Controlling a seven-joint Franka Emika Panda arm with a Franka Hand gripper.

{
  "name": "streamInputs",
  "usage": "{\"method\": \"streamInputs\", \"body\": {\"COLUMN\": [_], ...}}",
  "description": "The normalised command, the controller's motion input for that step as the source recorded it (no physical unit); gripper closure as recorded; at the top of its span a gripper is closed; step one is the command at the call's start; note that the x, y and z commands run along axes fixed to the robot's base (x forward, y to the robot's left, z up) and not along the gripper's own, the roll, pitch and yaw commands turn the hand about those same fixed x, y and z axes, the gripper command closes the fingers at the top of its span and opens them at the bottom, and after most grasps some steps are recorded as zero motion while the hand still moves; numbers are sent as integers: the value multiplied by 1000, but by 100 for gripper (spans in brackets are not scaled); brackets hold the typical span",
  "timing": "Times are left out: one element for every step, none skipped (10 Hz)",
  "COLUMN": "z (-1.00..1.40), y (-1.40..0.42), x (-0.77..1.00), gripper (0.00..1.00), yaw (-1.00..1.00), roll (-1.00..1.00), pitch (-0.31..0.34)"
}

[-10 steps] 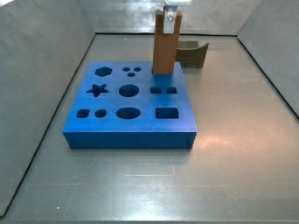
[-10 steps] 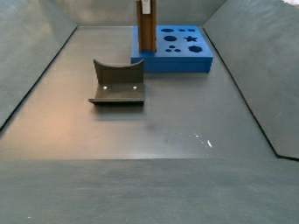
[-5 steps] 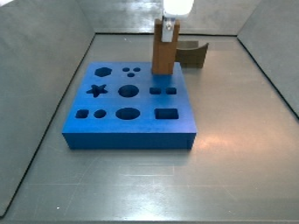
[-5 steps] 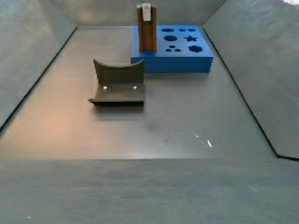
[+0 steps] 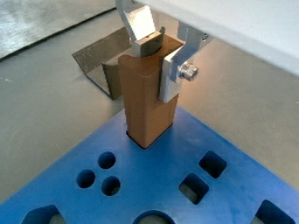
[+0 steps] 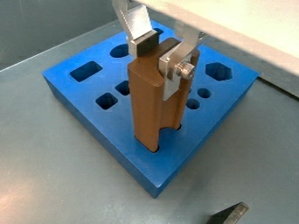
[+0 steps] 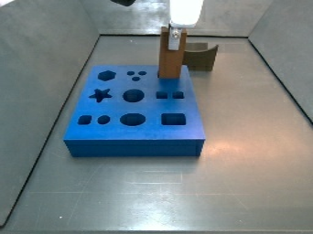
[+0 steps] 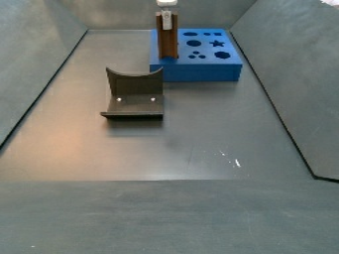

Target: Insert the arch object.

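Observation:
The arch object [image 7: 171, 57] is a tall brown block standing upright in a hole at the far right corner of the blue board [image 7: 134, 128]. It also shows in a side view [image 8: 169, 38] and in both wrist views [image 5: 146, 101] [image 6: 152, 105]. My gripper [image 7: 178, 35] comes down from above and is shut on the block's top end. The silver fingers sit on either side of the notched top in both wrist views [image 5: 162, 57] [image 6: 160, 51]. The block's lower end is inside the board.
The blue board [image 8: 212, 69] has several other shaped holes, all open. A squat dark grey piece with a curved scoop [image 8: 133, 94] lies on the floor beside the board [image 7: 202, 57] [image 5: 100, 57]. Grey walls close in the floor.
The gripper has moved down with the brown block, and the block now stands lower in its hole than one second ago.

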Motion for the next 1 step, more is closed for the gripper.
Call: {"method": "streamInputs", "body": {"z": [0], "y": [0], "x": [0], "gripper": [100], "yaw": [0], "roll": [0], "pitch": [0]}}
